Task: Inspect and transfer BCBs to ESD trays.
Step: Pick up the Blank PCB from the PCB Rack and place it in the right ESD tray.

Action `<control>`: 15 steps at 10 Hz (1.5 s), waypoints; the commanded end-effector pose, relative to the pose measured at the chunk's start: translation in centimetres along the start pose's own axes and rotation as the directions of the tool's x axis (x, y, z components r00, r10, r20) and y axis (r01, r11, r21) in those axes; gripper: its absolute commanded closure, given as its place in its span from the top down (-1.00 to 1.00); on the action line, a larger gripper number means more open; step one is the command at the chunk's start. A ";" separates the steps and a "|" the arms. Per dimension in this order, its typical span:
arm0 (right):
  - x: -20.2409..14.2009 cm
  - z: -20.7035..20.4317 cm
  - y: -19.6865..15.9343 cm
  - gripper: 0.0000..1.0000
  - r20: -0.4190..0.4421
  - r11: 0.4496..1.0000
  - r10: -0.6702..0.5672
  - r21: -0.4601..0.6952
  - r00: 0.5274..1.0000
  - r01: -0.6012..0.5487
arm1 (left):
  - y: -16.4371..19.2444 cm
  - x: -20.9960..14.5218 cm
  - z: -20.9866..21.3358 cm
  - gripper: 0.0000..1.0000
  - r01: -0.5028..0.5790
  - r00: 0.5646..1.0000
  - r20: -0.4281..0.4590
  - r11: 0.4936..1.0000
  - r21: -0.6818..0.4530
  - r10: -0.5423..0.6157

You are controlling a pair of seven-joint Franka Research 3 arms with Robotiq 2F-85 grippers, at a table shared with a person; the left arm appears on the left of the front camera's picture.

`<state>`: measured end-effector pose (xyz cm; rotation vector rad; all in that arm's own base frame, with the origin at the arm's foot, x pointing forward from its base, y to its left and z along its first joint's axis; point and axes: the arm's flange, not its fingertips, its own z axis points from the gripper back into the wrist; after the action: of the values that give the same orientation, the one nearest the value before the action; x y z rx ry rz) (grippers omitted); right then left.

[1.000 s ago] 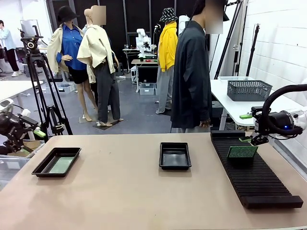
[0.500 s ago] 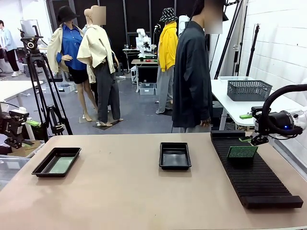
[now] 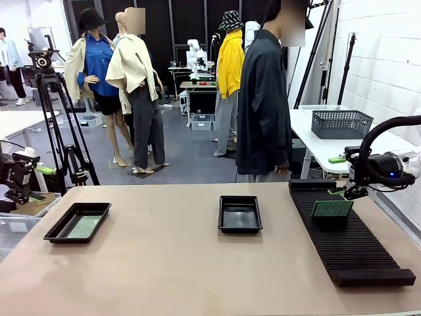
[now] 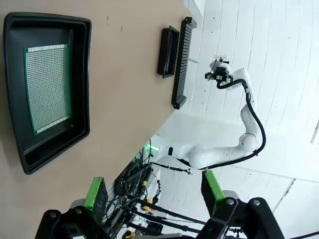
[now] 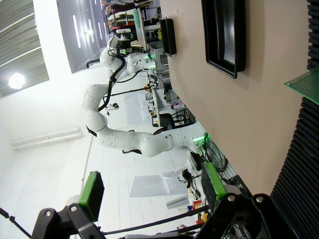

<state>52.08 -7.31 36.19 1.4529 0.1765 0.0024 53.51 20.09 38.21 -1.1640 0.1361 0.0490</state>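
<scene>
Right hand (image 3: 350,187), spread wide and empty, hovers just beside the upright BCB (image 3: 332,208) in the slotted rack (image 3: 355,250). The board sits at its 7 o'clock, long axis running 9-to-3. Left hand (image 3: 16,176), equally spread and empty, hangs well apart at the 9 o'clock edge of the counter (image 3: 184,270). The board's bottom edge hides in the slots.

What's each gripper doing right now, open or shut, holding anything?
Left gripper: open, holding nothing.
Right gripper: open, holding nothing.
</scene>
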 end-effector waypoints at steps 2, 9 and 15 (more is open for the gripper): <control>0.0 0.0 0.0 1.00 0.000 1.000 0.000 0.000 1.000 0.000 | -0.3 -0.4 -0.3 1.00 -0.017 1.000 0.001 0.999 0.030 0.017; 8.8 -0.8 4.9 1.00 -0.313 0.835 0.287 -0.381 0.905 -0.397 | -0.3 -0.4 -0.3 1.00 -0.017 1.000 0.001 0.999 0.030 0.017; 8.3 -4.9 6.2 1.00 -0.739 0.244 0.443 -0.446 0.508 -0.861 | -0.3 -0.4 -0.3 1.00 -0.017 1.000 0.001 0.999 0.030 0.017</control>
<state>62.87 -1.53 42.42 0.4934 -0.0408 1.0600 53.49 19.98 38.22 -1.1623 0.1377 0.0483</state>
